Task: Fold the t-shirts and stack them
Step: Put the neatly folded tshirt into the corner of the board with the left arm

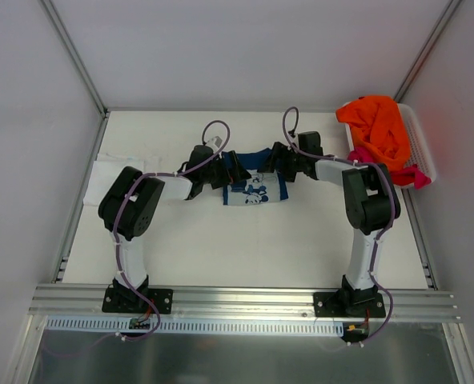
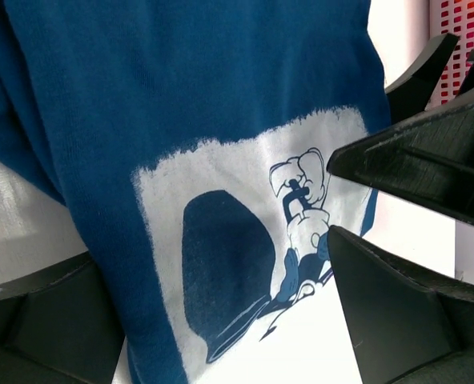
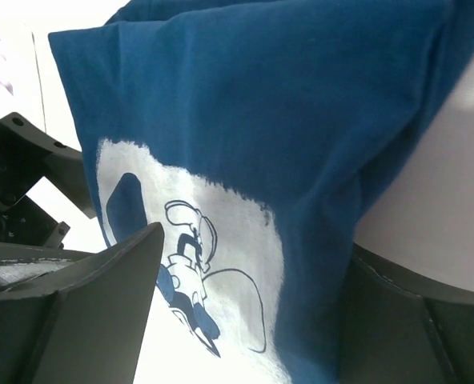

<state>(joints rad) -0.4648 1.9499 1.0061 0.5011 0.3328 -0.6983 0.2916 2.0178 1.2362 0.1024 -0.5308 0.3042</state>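
Note:
The navy blue t-shirt (image 1: 255,188), with a white cartoon print, lies in a folded bundle at the middle of the table. My left gripper (image 1: 239,172) is at its left end and my right gripper (image 1: 279,164) at its right end. In the left wrist view the shirt (image 2: 181,96) runs between the wide-apart fingers of the left gripper (image 2: 213,280). The right wrist view shows the shirt (image 3: 285,104) between the spread fingers of the right gripper (image 3: 257,264), with the blue edge against the right finger. A white t-shirt (image 1: 109,172) lies flat at the table's left edge.
A white slatted basket (image 1: 421,136) at the back right holds an orange t-shirt (image 1: 377,124) and a magenta-pink one (image 1: 405,174). Grey walls close the table on the left, back and right. A metal rail (image 1: 245,300) carries both arm bases at the near edge.

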